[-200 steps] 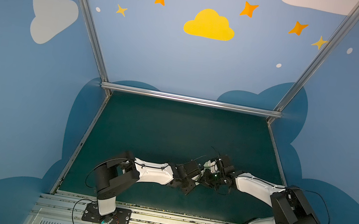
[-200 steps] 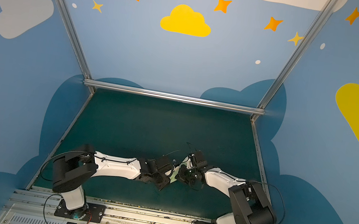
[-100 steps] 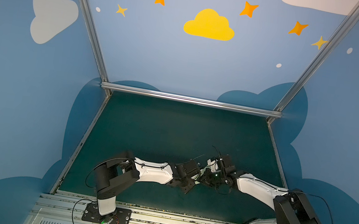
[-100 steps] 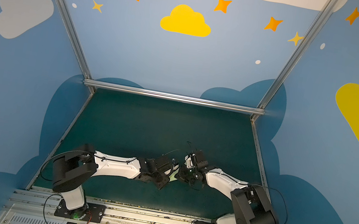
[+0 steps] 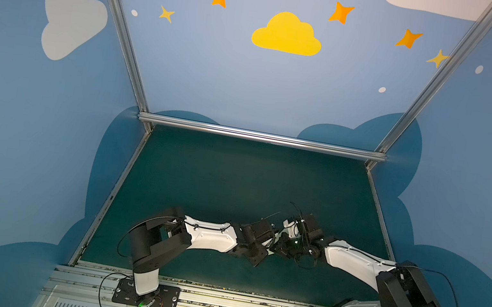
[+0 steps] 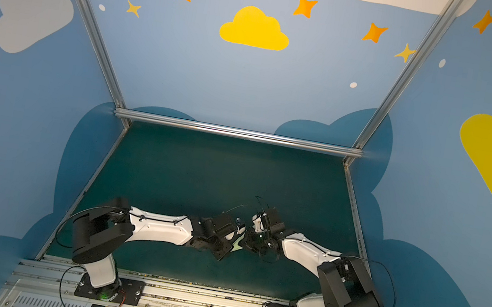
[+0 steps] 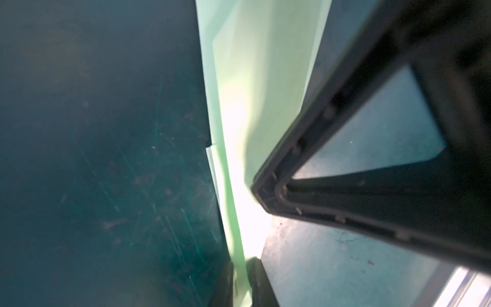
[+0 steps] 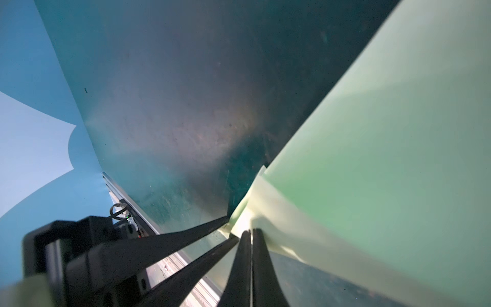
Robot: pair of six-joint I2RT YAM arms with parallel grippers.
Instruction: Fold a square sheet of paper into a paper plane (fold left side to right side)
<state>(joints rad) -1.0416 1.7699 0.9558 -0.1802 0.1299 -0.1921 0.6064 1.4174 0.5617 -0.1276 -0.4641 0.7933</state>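
The paper plane [image 7: 255, 79] is a pale green folded sheet held off the dark green mat, with layered flaps showing in both wrist views. In both top views only a small sliver of the paper plane [image 6: 237, 245] shows between the two wrists near the table's front middle. My left gripper [image 7: 241, 279] is shut on a narrow folded edge of the paper, one finger on each side. My right gripper [image 8: 251, 231] is shut, its tips pinching the paper plane [image 8: 385, 164] at a corner of the fold. The two grippers [image 5: 273, 247] meet almost tip to tip.
The dark green mat [image 5: 233, 179] stretches away behind the arms to an aluminium rail [image 5: 261, 136] and blue walls. A metal rail [image 5: 214, 294] with the arm bases runs along the front edge. The right gripper's black finger [image 7: 332, 138] crowds the left wrist view.
The left gripper's jaws have closed onto the paper edge. The right arm's elbow has swung slightly outward; both wrists stay together at the front middle.
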